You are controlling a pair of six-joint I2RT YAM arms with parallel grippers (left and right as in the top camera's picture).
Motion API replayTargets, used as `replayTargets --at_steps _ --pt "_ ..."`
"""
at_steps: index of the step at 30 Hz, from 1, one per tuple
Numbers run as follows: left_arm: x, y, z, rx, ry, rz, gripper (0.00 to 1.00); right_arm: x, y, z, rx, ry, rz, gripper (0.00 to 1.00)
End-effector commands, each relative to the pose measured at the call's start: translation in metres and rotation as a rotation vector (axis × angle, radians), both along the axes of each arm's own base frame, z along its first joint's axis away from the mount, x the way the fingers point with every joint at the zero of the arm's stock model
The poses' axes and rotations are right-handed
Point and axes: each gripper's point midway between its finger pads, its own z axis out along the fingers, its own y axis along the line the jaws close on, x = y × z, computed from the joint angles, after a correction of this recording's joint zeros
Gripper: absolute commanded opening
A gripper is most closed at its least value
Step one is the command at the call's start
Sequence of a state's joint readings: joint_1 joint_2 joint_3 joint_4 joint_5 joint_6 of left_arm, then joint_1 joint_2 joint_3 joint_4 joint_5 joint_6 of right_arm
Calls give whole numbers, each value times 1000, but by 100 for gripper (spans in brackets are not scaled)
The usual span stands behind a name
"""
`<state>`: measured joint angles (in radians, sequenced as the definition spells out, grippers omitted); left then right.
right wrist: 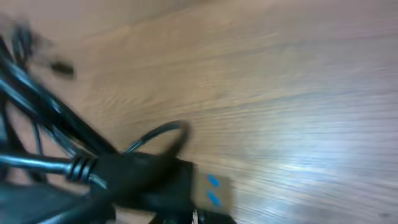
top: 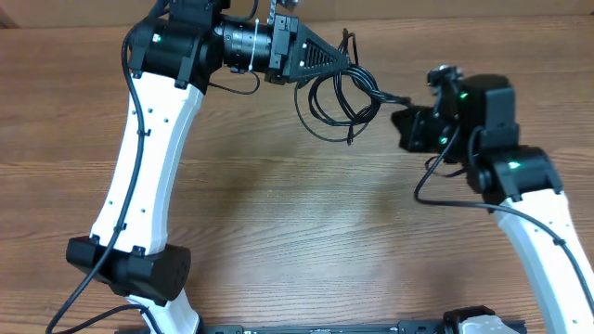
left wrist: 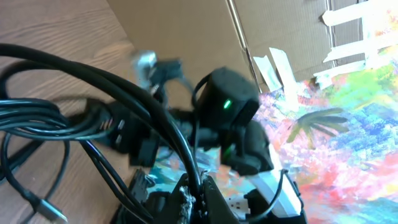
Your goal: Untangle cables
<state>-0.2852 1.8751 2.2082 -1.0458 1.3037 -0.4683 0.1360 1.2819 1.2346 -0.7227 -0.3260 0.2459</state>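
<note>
As the overhead view shows, the left arm rises from its base at the lower edge as a long white link, bends at a black elbow, and turns its black wrist level toward the centre. We see the left gripper with its jaws closed on the cables, which spread from its tip as a loose bundle of thin, glossy black loops above the far centre of the table; the loops hang clear of the surface. The right arm climbs in a shorter white link to a cluster of boxy black joints with green lights, its wrist pointing across at the left one; the right gripper is likewise closed, and one strand runs straight from the bundle to it. From the right wrist, though blurred, we make out a flat rectangular plug with two blue marks on its metal tip, at the lower edge, beside a ribbed black collar; the grip appears to be on this cable end. From the left wrist, smooth round cords cross in arcs, one ending in a small silvery connector. The table is brown with a fine wood grain and a soft sheen.
</note>
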Motion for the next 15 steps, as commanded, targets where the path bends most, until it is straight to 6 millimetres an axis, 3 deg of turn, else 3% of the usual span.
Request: replayTargets --at_steps 1,2,3,7,10,15 --pt "-18 2 19 -2 -73 0 4 12 -26 91 -5 -203 -68 4" --pt "-18 3 15 14 -78 9 4 8 -33 123 -18 -265 -70 4" --pt "-17 3 12 29 -77 17 4 4 -36 139 -24 -294 -72 4" --pt "-15 3 2 77 -80 43 4 -12 -31 179 -10 -355 -31 4" --pt "-14 1 0 88 -86 48 4 -18 -29 173 -8 -318 -23 4" --pt "-13 1 2 80 -87 51 4 -16 -29 128 -29 -155 -11 4"
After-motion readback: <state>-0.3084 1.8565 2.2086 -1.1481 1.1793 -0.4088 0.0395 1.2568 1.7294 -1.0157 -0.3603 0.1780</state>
